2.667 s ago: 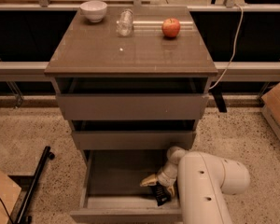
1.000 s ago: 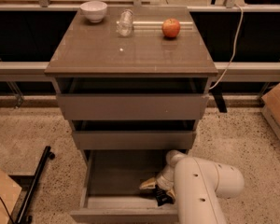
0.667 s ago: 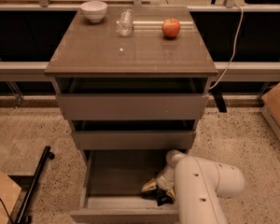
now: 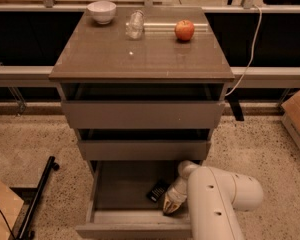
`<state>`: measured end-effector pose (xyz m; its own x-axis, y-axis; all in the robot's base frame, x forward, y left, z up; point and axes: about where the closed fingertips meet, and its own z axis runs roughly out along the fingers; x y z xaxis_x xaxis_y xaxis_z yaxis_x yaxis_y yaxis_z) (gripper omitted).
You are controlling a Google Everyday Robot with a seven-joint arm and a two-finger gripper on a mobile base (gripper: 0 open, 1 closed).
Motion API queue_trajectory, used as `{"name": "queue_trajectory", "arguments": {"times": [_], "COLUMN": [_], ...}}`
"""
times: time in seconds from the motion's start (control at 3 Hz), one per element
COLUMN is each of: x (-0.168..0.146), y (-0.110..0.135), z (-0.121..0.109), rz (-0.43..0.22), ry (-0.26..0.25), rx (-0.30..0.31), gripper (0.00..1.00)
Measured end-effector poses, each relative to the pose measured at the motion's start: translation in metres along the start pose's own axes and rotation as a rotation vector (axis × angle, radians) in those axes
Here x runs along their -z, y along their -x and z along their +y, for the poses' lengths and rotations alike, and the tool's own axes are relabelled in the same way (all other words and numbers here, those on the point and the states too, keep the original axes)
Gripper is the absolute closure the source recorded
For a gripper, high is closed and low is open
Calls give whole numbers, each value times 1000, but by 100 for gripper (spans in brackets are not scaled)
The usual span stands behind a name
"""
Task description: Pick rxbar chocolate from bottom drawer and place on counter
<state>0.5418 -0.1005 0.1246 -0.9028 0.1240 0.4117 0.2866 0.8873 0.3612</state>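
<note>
The tool [image 4: 171, 204] is down in the deep grey-brown bottom drawer [image 4: 120, 186], just beside the flat black-wrapped rxbar chocolate [image 4: 158, 190]. Can't tell how open it is. Off-centre, it could easily shove the bar sideways.

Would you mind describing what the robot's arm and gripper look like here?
The arm is a thick, smooth, off-white tube with rounded joints and a few small dark dots along its casing; no cables show. The gripper, down in the bottom drawer, is narrower and tan-yellow.
</note>
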Motion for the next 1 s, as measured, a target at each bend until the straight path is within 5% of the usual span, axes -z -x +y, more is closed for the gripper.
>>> {"name": "queue_trajectory", "arguments": {"times": [0.33, 0.67, 1.0], "x": [-26, -17, -16], "y": [10, 5, 5], "z": [-12, -8, -8], "rz": [-13, -13, -13], "ry": [-13, -13, -13], "rx": [-74, -74, -74], "gripper": [96, 98, 75]}}
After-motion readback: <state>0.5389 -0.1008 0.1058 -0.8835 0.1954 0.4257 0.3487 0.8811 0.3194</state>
